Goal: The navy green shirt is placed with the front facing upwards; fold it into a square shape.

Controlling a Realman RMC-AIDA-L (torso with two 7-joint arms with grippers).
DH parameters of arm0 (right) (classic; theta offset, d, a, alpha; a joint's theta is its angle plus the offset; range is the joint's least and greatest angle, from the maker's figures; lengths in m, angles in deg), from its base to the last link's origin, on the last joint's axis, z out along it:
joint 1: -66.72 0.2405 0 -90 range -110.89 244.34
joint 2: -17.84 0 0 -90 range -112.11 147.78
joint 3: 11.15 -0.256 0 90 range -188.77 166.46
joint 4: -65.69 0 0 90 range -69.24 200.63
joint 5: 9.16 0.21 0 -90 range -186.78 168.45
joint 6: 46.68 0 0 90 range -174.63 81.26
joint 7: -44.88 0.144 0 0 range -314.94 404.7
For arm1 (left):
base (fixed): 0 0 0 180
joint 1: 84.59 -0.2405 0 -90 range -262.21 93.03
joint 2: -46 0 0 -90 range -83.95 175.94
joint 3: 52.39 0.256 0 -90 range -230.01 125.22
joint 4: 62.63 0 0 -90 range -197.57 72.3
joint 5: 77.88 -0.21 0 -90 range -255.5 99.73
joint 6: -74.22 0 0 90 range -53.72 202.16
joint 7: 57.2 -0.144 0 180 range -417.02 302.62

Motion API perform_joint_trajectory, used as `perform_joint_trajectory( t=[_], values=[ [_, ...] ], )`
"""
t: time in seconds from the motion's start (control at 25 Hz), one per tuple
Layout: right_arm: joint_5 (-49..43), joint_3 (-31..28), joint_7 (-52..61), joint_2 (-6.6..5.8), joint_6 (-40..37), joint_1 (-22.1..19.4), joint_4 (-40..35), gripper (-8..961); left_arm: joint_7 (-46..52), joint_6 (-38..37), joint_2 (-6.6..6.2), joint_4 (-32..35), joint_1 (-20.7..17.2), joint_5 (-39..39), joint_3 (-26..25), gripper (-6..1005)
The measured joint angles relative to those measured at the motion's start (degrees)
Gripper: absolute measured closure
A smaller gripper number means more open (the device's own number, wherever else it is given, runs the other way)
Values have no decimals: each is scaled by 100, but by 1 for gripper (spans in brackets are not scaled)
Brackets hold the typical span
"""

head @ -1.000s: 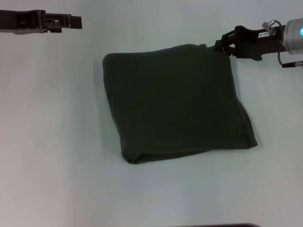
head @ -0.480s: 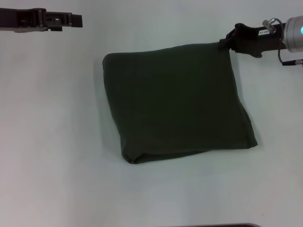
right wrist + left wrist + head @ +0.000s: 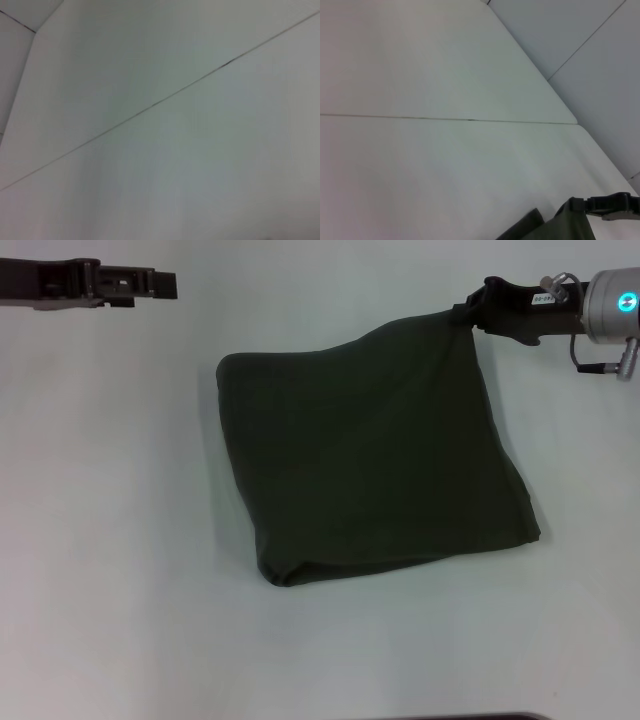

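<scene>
The navy green shirt (image 3: 370,460) lies folded into a rough square on the white table (image 3: 110,540) in the head view, plain side up, no lettering showing. My right gripper (image 3: 472,312) is shut on the shirt's far right corner and lifts it off the table, so the cloth rises to a peak there. My left gripper (image 3: 160,283) hovers at the far left, away from the shirt. In the left wrist view the lifted corner of the shirt (image 3: 560,227) and my right gripper (image 3: 575,206) show far off. The right wrist view shows only table.
A thin seam (image 3: 445,119) crosses the white table top; it also shows in the right wrist view (image 3: 160,102). A dark edge (image 3: 470,717) shows at the near border of the head view.
My right gripper has moved up and back with the shirt's far right corner, pulling it off the table into a peak. The left arm has stayed still.
</scene>
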Motion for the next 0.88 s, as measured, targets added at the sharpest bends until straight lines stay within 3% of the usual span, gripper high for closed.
perform_joint_trajectory(
  t=[0.52, 0.76, 0.88],
  values=[
    [-10, 99, 57, -3, 209, -3, 9, 861, 1, 15, -17, -32, -2, 17, -21, 170],
    [-26, 359, 67, -1, 257, 55, 5, 612, -1, 63, -36, -102, 6, 17, -4, 169],
    [-28, 385, 76, -107, 55, 8, -174, 467, -2, 86, -45, -102, -2, -1, -7, 169]
  ],
)
